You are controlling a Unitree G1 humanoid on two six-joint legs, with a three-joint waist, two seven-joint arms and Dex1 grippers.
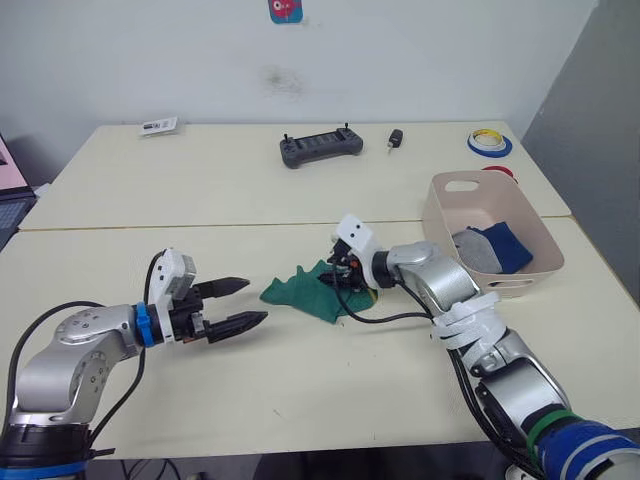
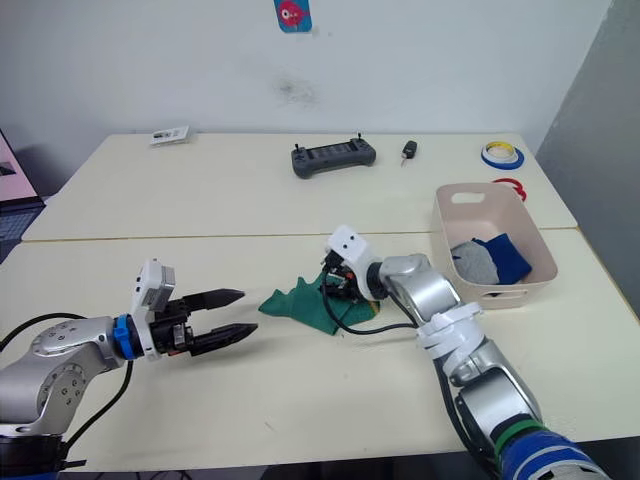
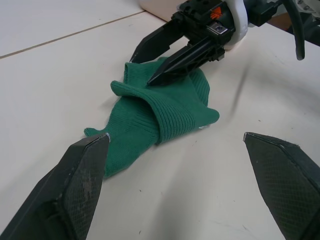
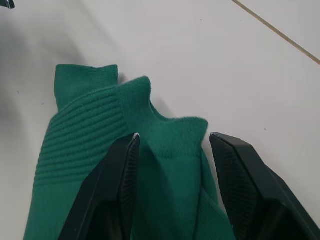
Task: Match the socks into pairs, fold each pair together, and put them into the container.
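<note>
The counter (image 1: 250,200) is pale cream and smooth, made of two tops with a thin seam between them, and it stands against a plain white wall (image 1: 420,60) that carries a small blue sticker (image 1: 284,10).

On the far side of the counter, well beyond both tools, lie a dark grey handheld controller (image 1: 320,148), a small black key fob (image 1: 396,138), a roll of blue and yellow tape (image 1: 490,143) and a small paper label (image 1: 158,126).

The green socks (image 1: 310,290) are soft ribbed knit, lying crumpled in a flat heap. Their long axis runs roughly from the left tool toward the right tool, and the cuff ends point toward the right tool.

The right tool (image 4: 172,150) is down on the heap; its two black fingers stand apart with a raised fold of green fabric between them, not clenched on it.

The left tool (image 1: 232,303) hovers just above the counter near the socks, apart from them, with its textured black fingers spread wide and nothing between them.

The container (image 1: 545,270), a pale pink-beige plastic tub with rounded corners and a slot handle, stands just beyond the right arm. Inside it lie a grey sock (image 1: 473,248) and a dark blue sock (image 1: 505,245), touching each other.
</note>
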